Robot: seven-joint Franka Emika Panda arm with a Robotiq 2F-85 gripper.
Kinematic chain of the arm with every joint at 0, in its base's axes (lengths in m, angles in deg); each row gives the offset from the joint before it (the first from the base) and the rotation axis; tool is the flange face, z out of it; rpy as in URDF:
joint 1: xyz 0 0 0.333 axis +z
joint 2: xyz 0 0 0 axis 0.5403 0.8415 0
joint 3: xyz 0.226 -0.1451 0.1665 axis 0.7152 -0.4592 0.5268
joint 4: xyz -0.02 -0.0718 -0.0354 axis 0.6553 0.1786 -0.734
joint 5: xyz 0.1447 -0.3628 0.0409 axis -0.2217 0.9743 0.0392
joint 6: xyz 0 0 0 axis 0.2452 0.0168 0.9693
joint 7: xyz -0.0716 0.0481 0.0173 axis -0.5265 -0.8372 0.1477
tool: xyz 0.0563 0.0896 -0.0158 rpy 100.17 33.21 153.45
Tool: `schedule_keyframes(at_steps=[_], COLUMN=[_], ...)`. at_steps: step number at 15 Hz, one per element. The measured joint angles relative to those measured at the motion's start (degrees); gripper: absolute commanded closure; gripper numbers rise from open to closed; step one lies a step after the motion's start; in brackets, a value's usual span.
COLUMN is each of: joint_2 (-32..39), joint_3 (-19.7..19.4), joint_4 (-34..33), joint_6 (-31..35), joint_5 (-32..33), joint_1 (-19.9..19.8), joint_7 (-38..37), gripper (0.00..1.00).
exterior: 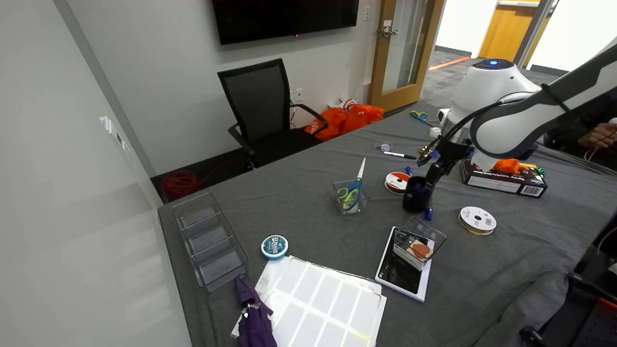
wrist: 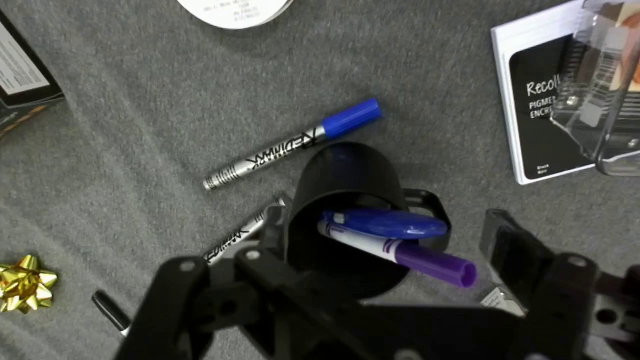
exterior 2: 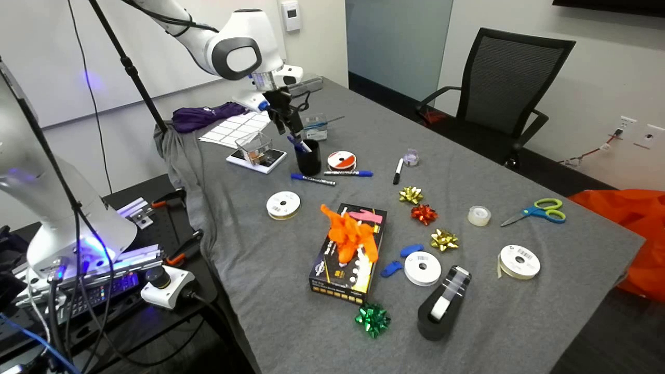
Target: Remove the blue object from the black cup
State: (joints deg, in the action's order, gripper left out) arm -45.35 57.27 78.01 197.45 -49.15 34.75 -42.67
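Observation:
The black cup (wrist: 350,170) with a side handle stands on the grey cloth; it shows in both exterior views (exterior: 413,201) (exterior 2: 309,162). In the wrist view a glossy blue object (wrist: 395,223), pen-like with a rounded end, leans inside the cup and sticks out over the rim on the handle side. A white marker with a purple cap (wrist: 435,263) leans against it. My gripper (wrist: 387,232) is open over the cup mouth, with one finger by the cup's far wall from the handle and the other beyond the purple cap. Neither finger visibly touches the blue object. The gripper also shows in an exterior view (exterior 2: 292,132).
Two blue-capped markers (wrist: 350,118) (exterior 2: 349,173) lie beside the cup. A red ribbon spool (exterior 2: 342,160), a white spool (exterior: 477,219), a clear box on a white pad (exterior: 409,270) and a clear container with scissors (exterior: 350,198) stand nearby. A black glove box (exterior 2: 348,254) lies farther off.

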Motion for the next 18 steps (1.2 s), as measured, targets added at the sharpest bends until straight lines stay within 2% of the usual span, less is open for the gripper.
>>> schedule_keyframes(at_steps=[4,9,10,11,18], joint_2=[0.58,3.11,3.63,4.07,5.07], joint_3=[1.62,1.89,1.90,1.94,2.07], joint_4=[0.35,0.35,0.35,0.35,0.34], joint_6=[2.20,5.26,6.06,6.69,8.58], joint_5=[-4.92,-5.17,-5.17,-5.17,-5.17], joint_1=[-1.27,-1.37,-1.37,-1.39,-1.44], joint_7=[4.56,4.87,4.87,4.87,4.81], gripper=[0.00,0.00,0.25,0.26,0.77])
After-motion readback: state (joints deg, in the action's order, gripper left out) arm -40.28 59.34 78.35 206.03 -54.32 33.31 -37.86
